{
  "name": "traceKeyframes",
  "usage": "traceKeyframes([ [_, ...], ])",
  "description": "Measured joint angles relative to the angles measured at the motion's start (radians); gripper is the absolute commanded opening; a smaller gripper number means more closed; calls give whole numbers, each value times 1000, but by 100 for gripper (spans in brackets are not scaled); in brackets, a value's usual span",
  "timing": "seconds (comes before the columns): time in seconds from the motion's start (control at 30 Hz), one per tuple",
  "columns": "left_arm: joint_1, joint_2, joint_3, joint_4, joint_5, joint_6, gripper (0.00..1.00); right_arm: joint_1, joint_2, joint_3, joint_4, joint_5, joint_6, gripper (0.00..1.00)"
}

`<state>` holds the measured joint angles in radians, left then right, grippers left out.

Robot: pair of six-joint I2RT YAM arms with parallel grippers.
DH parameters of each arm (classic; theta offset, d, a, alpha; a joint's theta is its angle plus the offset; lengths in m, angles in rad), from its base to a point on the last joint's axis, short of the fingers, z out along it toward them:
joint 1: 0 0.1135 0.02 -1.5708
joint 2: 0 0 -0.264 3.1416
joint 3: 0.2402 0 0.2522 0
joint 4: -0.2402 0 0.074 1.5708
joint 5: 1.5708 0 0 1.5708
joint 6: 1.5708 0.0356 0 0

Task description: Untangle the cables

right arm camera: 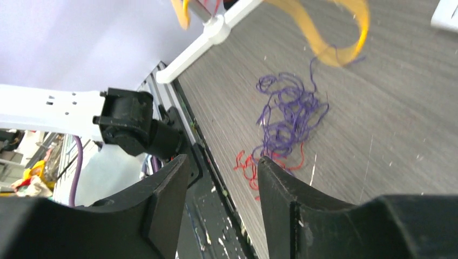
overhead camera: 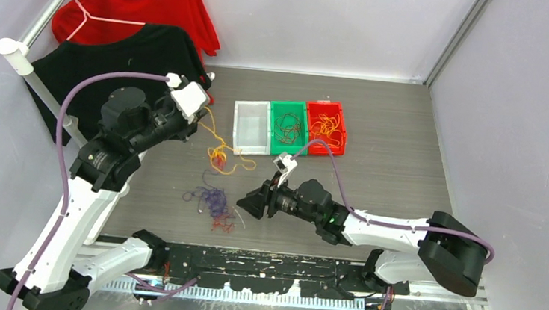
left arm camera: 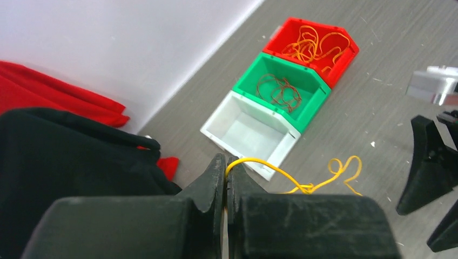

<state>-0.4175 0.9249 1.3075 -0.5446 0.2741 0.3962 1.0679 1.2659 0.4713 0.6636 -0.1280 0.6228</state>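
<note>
My left gripper (overhead camera: pixel 201 124) is shut on a thin orange cable (overhead camera: pixel 217 136) and holds one end up; in the left wrist view the cable (left arm camera: pixel 281 171) leaves the closed fingertips (left arm camera: pixel 218 168) and trails to a knotted loop in the air above the table. Its lower part hangs in a small orange and red tangle (overhead camera: pixel 220 158). A purple tangle (overhead camera: pixel 213 199) with a few red strands (overhead camera: pixel 222 225) lies nearer me; it also shows in the right wrist view (right arm camera: pixel 286 116). My right gripper (overhead camera: pixel 246 206) is open and empty, just right of the purple tangle, well above the table.
Three bins stand in a row at the back: white (overhead camera: pixel 252 127) with nothing in it, green (overhead camera: pixel 287 125) holding dark red-brown wires, red (overhead camera: pixel 326 126) holding orange wires. A rack with red and black shirts (overhead camera: pixel 126 56) stands at the left. The table's front rail (overhead camera: pixel 247 261) is close to the right gripper.
</note>
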Motion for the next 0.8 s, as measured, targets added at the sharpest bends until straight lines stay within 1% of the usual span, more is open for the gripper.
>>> traceKeyframes([
  [0.13,0,0,-37,-16,3,-33,0,18,-3,35,0,41,-31,58],
  [0.23,0,0,-41,-30,6,-68,0,26,26,82,4,51,-44,58],
  [0.37,0,-3,-41,-39,5,-127,0,30,121,147,62,52,-42,58],
  [0.53,0,-14,-42,-63,-19,-214,0,31,226,180,120,63,-28,58],
  [0.63,0,-35,-55,-69,-43,-259,0,31,233,180,116,85,-30,57],
  [0.8,0,-64,-119,-87,-90,-257,0,39,203,141,79,113,-58,57],
])
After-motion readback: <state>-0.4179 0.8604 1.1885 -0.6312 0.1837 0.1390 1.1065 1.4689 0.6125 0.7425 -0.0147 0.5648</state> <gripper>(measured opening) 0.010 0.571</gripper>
